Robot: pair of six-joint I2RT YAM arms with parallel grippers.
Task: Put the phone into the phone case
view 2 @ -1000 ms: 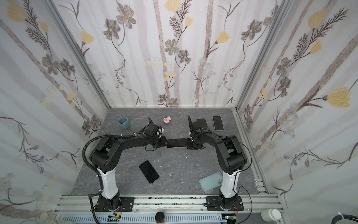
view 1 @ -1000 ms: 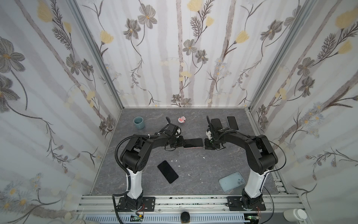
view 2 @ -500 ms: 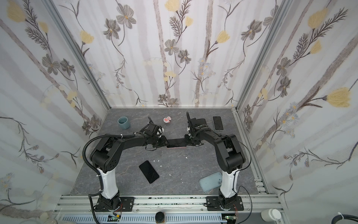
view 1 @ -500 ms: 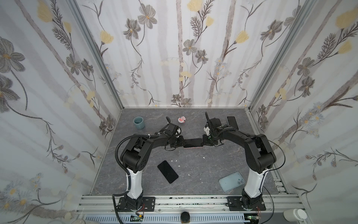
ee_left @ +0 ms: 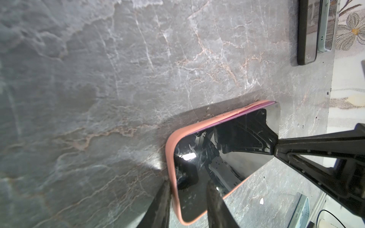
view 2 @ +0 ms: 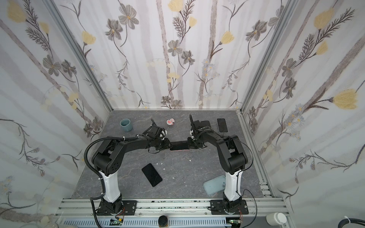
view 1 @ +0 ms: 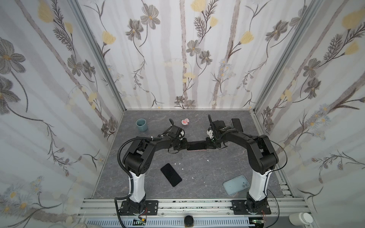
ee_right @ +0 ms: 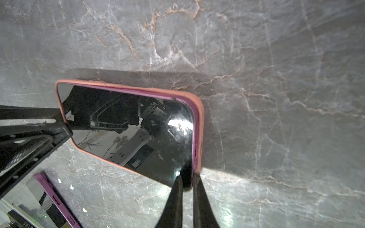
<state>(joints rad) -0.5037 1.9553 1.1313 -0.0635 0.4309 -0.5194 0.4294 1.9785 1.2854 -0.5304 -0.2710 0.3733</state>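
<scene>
The phone [view 1: 197,146] [view 2: 178,146], black-screened with a purple edge, lies face up in a salmon phone case [ee_left: 170,150] [ee_right: 200,122] at the table's middle. Along its far long side the purple edge [ee_right: 138,92] still shows above the case rim. My left gripper [view 1: 187,146] [ee_left: 187,185] is part open over the left end, one finger outside the case and one on the screen. At the opposite end my right gripper [view 1: 207,145] [ee_right: 187,177] is shut on a corner of the phone, pinching phone and case rim together.
A second black phone [view 1: 171,174] lies near the front left and a pale blue case [view 1: 236,184] by the right arm's base. At the back stand a blue-grey cup [view 1: 141,125], a small pink item [view 1: 185,121] and another phone [view 2: 222,125]. White crumbs dot the table.
My right gripper has shifted left onto the phone's right end and closed on its corner. The left gripper has stayed part open and in place.
</scene>
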